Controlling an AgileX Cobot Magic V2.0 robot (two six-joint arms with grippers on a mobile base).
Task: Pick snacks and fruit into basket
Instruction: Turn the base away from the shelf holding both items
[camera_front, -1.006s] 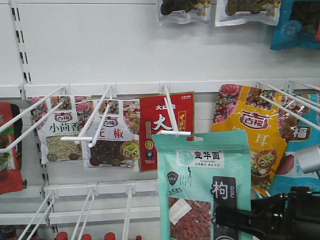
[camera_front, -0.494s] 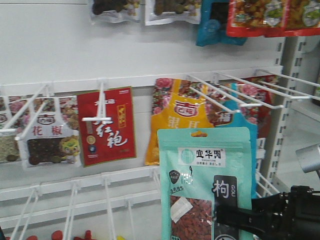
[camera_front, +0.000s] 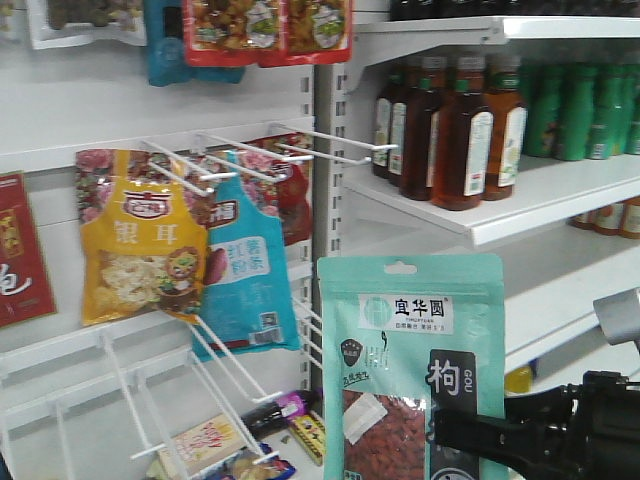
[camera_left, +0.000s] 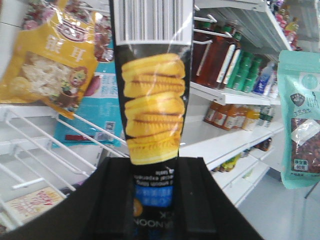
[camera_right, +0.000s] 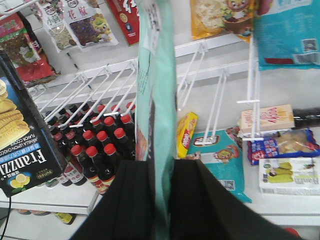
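Right gripper (camera_right: 159, 172) clamps the pouch (camera_front: 410, 360); left gripper (camera_left: 154, 172) clamps a wafer box (camera_left: 152, 115). Basket and fruit are not visible; fruit pick and basket placement remain.

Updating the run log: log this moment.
right gripper: shut on flat mint-green plastic pouch | left gripper: shut on black cardboard biscuit box

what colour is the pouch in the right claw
Mint green with a white label; the pouch shows best in the front-facing view.
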